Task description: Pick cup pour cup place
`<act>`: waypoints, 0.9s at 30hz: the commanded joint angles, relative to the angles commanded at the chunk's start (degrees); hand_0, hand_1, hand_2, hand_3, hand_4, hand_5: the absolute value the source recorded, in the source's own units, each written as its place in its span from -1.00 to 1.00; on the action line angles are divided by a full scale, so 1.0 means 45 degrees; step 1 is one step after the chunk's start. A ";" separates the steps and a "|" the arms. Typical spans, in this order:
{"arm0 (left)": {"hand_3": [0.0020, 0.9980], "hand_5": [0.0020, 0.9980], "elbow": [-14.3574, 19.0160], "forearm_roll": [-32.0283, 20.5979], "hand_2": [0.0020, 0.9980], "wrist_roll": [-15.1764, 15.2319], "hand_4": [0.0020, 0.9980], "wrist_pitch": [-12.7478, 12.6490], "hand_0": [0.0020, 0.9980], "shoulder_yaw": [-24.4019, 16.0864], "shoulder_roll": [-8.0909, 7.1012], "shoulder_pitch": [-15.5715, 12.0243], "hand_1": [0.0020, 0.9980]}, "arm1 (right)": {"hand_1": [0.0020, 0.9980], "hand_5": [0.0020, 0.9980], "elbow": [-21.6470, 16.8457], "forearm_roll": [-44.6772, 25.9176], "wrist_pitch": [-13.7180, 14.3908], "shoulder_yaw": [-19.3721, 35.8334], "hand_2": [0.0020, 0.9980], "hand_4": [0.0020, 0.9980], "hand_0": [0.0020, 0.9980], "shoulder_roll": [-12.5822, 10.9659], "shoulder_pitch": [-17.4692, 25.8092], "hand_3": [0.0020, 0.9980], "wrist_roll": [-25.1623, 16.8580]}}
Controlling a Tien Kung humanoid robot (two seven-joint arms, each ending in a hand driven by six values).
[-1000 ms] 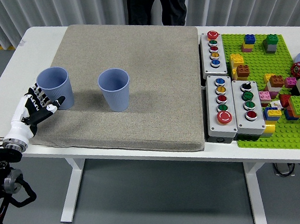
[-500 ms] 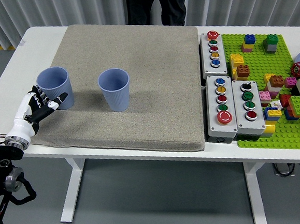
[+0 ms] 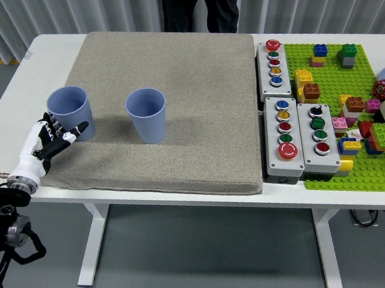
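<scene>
White surface (image 3: 14,84) carries a grey mat (image 3: 196,103). At its left edge the left robot hand (image 3: 50,138), fingers spread and empty, sits just beside the left cup (image 3: 71,113); the second cup (image 3: 147,115) stands mid-mat. Best wrap low around the wall, squarely.

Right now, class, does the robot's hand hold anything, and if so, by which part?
Nothing is held. The left hand is open beside the left blue cup, at its lower side, fingers spread, not closed around it. The second cup stands apart, untouched.
</scene>
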State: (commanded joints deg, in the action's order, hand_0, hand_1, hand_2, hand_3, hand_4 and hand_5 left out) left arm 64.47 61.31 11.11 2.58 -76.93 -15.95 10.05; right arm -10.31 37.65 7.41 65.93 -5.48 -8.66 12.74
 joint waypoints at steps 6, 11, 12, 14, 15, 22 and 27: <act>1.00 -0.33 -0.0141 -0.0071 1.00 -0.0023 1.00 -0.0010 0.87 0.0119 -0.0034 0.0257 0.87 | 0.38 -0.39 0.0000 -0.0025 0.0001 -0.0001 0.49 -0.38 0.45 -0.0010 -0.0030 0.40 -0.0018; 1.00 -0.36 -0.0417 -0.0304 1.00 -0.0055 1.00 0.0055 0.87 0.0245 -0.0070 0.0500 0.87 | 0.38 -0.40 0.0000 -0.0022 0.0000 0.0003 0.48 -0.38 0.45 -0.0015 -0.0055 0.40 -0.0020; 1.00 -0.36 -0.0435 -0.0314 1.00 -0.0057 1.00 0.0059 0.87 0.0251 -0.0072 0.0512 0.87 | 0.38 -0.40 0.0000 -0.0022 0.0001 0.0005 0.48 -0.38 0.45 -0.0015 -0.0055 0.40 -0.0020; 1.00 -0.36 -0.0535 -0.0316 1.00 -0.0079 1.00 0.0087 0.87 0.0309 -0.0072 0.0588 0.87 | 0.38 -0.40 0.0000 -0.0021 0.0007 0.0014 0.48 -0.38 0.45 -0.0015 -0.0087 0.40 -0.0019; 1.00 -0.36 -0.0580 -0.0310 1.00 -0.0089 1.00 0.0088 0.87 0.0339 -0.0069 0.0626 0.87 | 0.38 -0.40 0.0000 -0.0025 0.0008 0.0017 0.48 -0.38 0.45 -0.0015 -0.0098 0.40 -0.0018; 1.00 -0.36 -0.0727 -0.0290 1.00 -0.0101 1.00 0.0081 0.87 0.0436 -0.0048 0.0788 0.87 | 0.38 -0.40 0.0000 -0.0074 0.0010 -0.0013 0.48 -0.37 0.45 -0.0020 -0.0135 0.40 -0.0020; 1.00 -0.36 -0.0884 -0.0425 1.00 -0.0092 1.00 0.0035 0.87 0.0507 -0.0062 0.0943 0.87 | 0.38 -0.40 0.0000 -0.0101 0.0015 -0.0021 0.48 -0.37 0.45 -0.0022 -0.0156 0.40 -0.0027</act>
State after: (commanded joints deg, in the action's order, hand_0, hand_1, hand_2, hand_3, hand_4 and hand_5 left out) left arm 60.49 59.39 10.70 2.74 -74.65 -16.23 14.29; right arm -10.31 37.20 7.48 65.83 -5.58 -9.36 12.62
